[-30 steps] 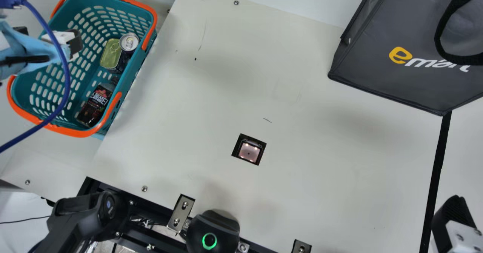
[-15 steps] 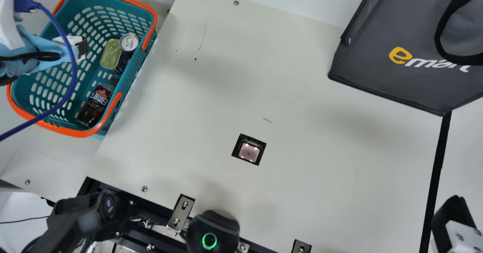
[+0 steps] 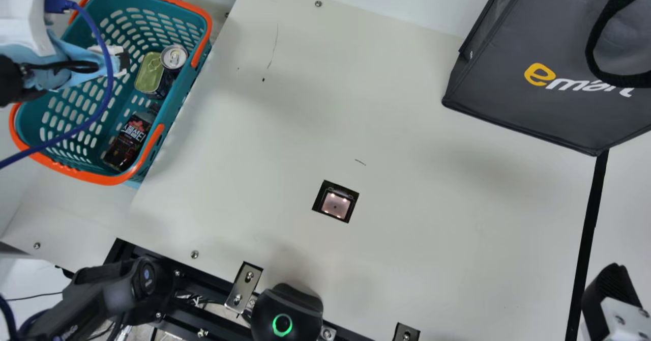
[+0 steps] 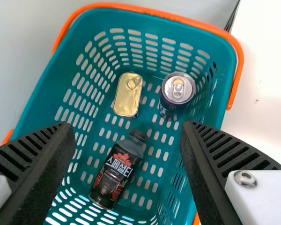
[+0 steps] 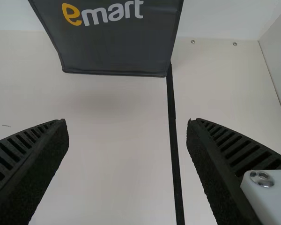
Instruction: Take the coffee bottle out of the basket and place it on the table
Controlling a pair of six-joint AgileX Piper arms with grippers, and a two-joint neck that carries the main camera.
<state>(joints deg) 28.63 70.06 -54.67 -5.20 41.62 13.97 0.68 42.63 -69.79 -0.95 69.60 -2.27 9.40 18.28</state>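
Observation:
Over the basket point(image 3: 175, 119) at the far left of the main view is my left gripper point(image 3: 122, 62). The coffee bottle point(image 3: 127, 140), dark with a red and white label, lies on the basket floor at its near end. In the left wrist view the bottle point(image 4: 116, 171) lies below and between the wide-apart fingers of my left gripper point(image 4: 126, 159), which is open and holds nothing. My right gripper point(image 3: 613, 305) is at the lower right corner of the main view; in the right wrist view the right gripper point(image 5: 127, 154) stands open over bare table point(image 5: 117, 187).
A gold tin point(image 4: 128, 94) and a dark can point(image 4: 178, 89) share the basket with the bottle. A black shopping bag point(image 3: 534, 76) stands at the table's back right. A square scanner window point(image 3: 335, 202) is set in the table point(image 3: 407, 142). A blue cable point(image 3: 109, 76) hangs across the basket.
My left arm has moved to the right, further over the basket, with its cable swinging along. The bottle and my right gripper have kept their places.

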